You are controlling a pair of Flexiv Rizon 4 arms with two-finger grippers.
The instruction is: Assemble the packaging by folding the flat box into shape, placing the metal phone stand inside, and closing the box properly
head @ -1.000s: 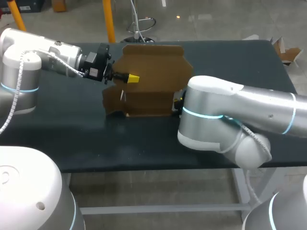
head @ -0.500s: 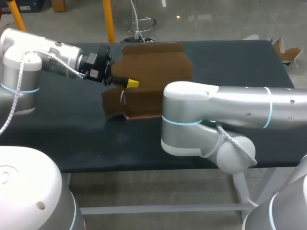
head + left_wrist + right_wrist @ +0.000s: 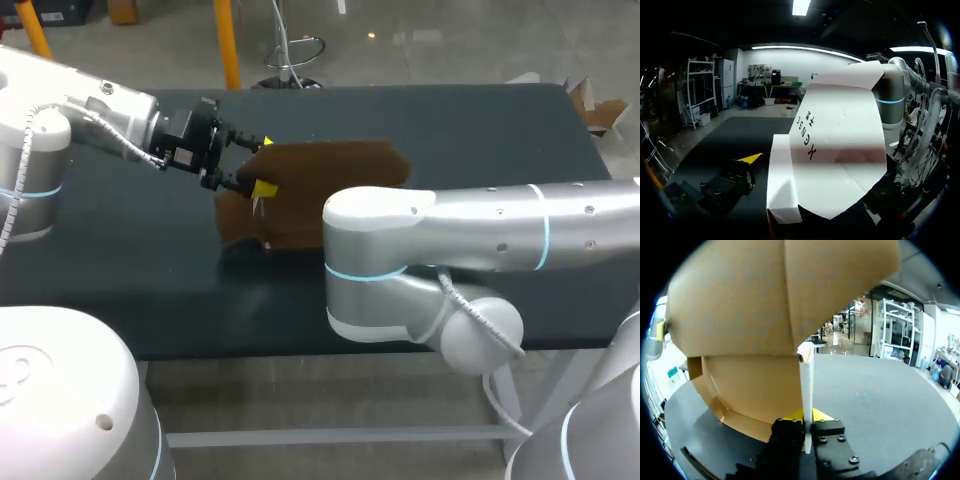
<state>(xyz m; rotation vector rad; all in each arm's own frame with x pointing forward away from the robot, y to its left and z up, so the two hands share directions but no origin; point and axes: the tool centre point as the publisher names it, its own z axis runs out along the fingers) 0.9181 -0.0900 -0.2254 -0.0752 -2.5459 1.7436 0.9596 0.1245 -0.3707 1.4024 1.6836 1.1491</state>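
The brown cardboard box (image 3: 330, 185) stands partly raised at the table's middle, and my right arm (image 3: 430, 235) crosses in front of it and hides its own gripper in the head view. In the right wrist view my right gripper (image 3: 807, 416) is shut on a thin edge of a box panel (image 3: 740, 315), which rises just ahead of it. My left gripper (image 3: 264, 166) is open at the box's left end. In the left wrist view the box's white face (image 3: 835, 150) stands between its spread fingers, and only one yellow fingertip (image 3: 751, 158) shows. No phone stand is in view.
The dark table (image 3: 120, 270) stretches to the left and front of the box. Its far right part (image 3: 500, 120) is bare dark surface.
My left gripper has opened and let go of the box flap. My right arm has swung to the left across the box's front, and the box has tilted.
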